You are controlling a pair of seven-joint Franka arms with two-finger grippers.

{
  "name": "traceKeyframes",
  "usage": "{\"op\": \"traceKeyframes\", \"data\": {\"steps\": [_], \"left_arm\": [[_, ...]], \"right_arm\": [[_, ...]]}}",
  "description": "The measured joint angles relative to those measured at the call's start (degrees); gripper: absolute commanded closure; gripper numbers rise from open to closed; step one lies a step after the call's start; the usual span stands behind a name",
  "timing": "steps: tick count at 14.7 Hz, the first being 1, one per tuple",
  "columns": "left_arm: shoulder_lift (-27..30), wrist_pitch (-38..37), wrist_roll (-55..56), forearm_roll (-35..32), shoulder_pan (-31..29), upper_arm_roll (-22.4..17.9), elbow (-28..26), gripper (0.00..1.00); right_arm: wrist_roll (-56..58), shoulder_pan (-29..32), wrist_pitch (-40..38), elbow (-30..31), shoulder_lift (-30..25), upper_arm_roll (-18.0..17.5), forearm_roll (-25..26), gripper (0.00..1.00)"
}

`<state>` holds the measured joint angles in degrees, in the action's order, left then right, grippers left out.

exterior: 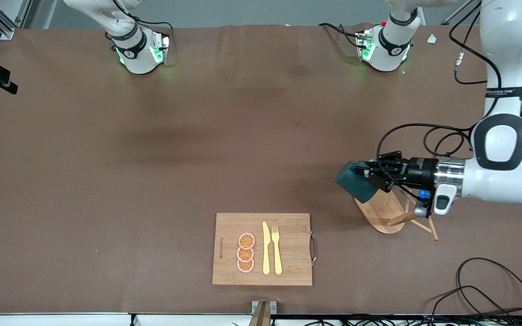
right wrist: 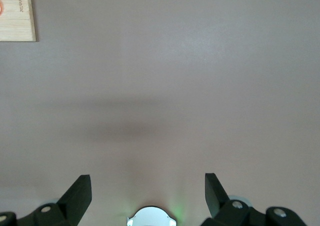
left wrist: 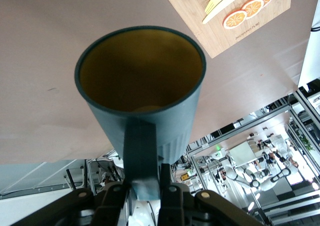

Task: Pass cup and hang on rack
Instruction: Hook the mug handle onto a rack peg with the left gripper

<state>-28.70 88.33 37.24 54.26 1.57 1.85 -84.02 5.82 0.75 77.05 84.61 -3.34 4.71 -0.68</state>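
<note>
Brown worktop under me, a bamboo cutting board nearer the front camera. My left pincer is clenched on the handle of the teal cup, holding it tipped on its side in the air over the wooden rack. The pass looks done; hanging the handle on a peg remains. My right pincer waits released over bare worktop

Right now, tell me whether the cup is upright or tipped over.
Tipped on its side. The cup is held by its handle in the left tool over the rack, with its mouth angled down toward the table.
</note>
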Motion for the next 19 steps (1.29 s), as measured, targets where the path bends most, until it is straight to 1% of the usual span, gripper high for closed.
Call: {"op": "traceKeyframes", "data": {"steps": [6, 16, 19], "left_arm": [[0.0, -5.0, -5.0, 0.0, -5.2, 0.0, -0.2, 0.99], [-0.8, -8.2, -13.5, 0.0, -11.1, 0.0, -1.1, 0.99], [-1.3, -8.3, -15.6, 0.0, -11.8, 0.0, -1.2, 0.99]], "right_arm": [[0.5, 0.0, 0.1, 0.0, 0.0, 0.1, 0.1, 0.00], [0.5, 0.0, 0.1, 0.1, 0.0, 0.1, 0.1, 0.00], [0.6, 0.0, 0.1, 0.1, 0.0, 0.1, 0.1, 0.00]]}}
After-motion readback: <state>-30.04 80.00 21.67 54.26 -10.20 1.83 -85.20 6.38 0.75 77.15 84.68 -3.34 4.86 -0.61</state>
